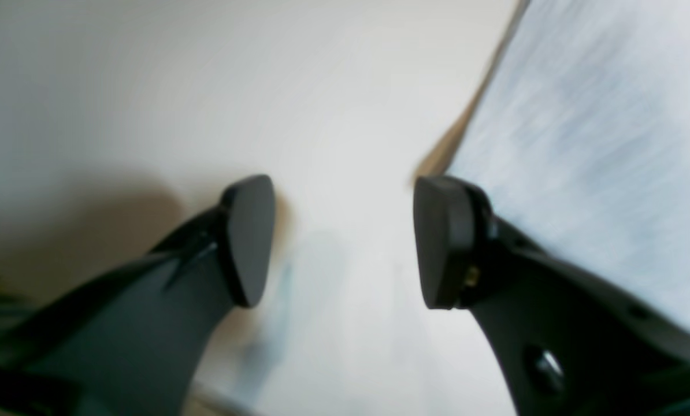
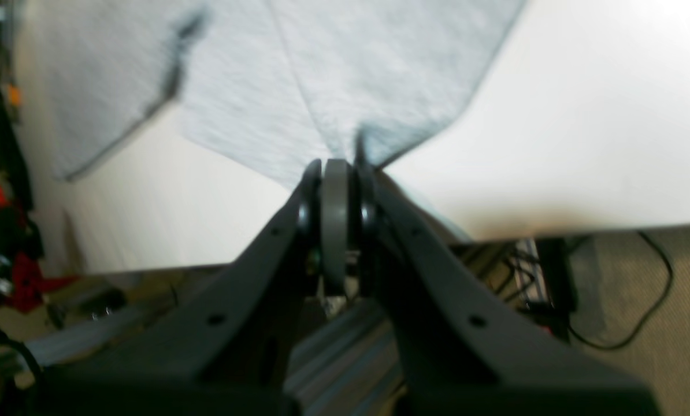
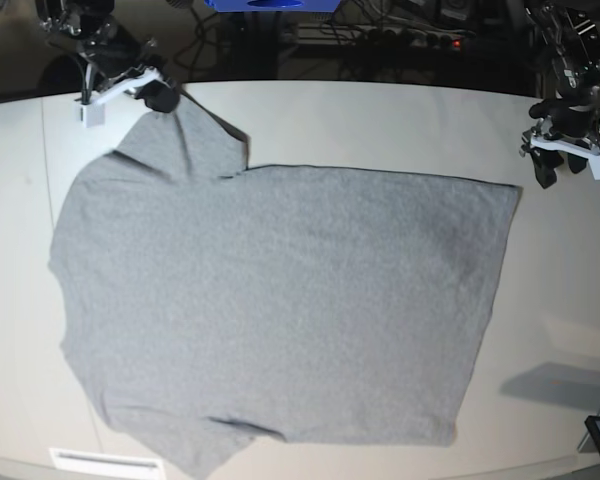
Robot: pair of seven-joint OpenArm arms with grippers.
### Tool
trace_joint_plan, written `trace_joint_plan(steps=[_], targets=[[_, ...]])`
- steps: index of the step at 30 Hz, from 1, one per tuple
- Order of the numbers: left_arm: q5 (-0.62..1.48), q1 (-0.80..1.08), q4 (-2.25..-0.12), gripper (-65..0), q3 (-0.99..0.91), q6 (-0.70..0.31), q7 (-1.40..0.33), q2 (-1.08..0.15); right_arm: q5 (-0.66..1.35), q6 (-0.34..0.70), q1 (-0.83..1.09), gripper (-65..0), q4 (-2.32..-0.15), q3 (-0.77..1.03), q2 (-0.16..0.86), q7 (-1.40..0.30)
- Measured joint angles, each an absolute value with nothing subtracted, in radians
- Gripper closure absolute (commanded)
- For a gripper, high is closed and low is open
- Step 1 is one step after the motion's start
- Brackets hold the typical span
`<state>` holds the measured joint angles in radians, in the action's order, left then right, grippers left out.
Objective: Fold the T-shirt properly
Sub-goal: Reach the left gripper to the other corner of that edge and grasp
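**Inspector A:** The T-shirt point(image 3: 280, 300) lies spread flat on the bench point(image 3: 380, 120), plain side up, no lettering visible. One sleeve point(image 3: 185, 140) points toward the far edge of the bench.

**Inspector B:** Fingers?

**Inspector A:** The right gripper point(image 2: 336, 173) is clenched on the tip of that sleeve; the wrist view shows cloth pinched between the pads. The left gripper point(image 1: 345, 237) stands released, holding nothing, just off the shirt's hem corner point(image 3: 510, 190) and apart from the fabric.

**Inspector B:** Assessment of the step in hand?

**Inspector A:** Likely the start of the first fold. The sleeve should be drawn inward over the body without dragging the whole shirt. The left gripper would do well to take the hem corner on the same long edge, so both ends travel together and the crease runs straight. Wrist views are blurred; grip depth cannot be judged.
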<state>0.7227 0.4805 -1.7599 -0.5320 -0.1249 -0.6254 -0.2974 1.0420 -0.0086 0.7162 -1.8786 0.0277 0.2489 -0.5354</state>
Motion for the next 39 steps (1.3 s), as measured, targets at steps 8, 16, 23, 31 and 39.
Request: trace_joint_plan(steps=[8, 16, 23, 31, 39], targets=[[0.891, 0.452, -1.67, -54.6, -0.525, -0.123, -0.633, -0.308, 1.042, -0.009, 0.69, -0.7, -1.873, 0.028, 0.25, -0.56], [0.947, 0.401, -1.561, -56.3, -0.508, -0.112, -0.634, -0.31, 1.042, -0.009, 0.69, -0.7, -1.873, 0.028, 0.251, -0.56], [0.944, 0.318, -1.539, -56.3, -0.483, -0.113, -0.71, -0.289, 1.041, -0.009, 0.69, -0.7, -1.873, 0.03, 0.271, -0.56], [0.96, 0.219, -1.444, -56.1, -0.464, -0.134, -0.71, -0.275, 1.042, -0.009, 0.69, -0.7, -1.873, 0.03, 0.27, -0.56], [0.952, 0.188, -1.444, -55.8, -0.327, -0.136, -0.665, -0.276, 1.042, -0.009, 0.69, -0.7, -1.873, 0.03, 0.27, -0.56]])
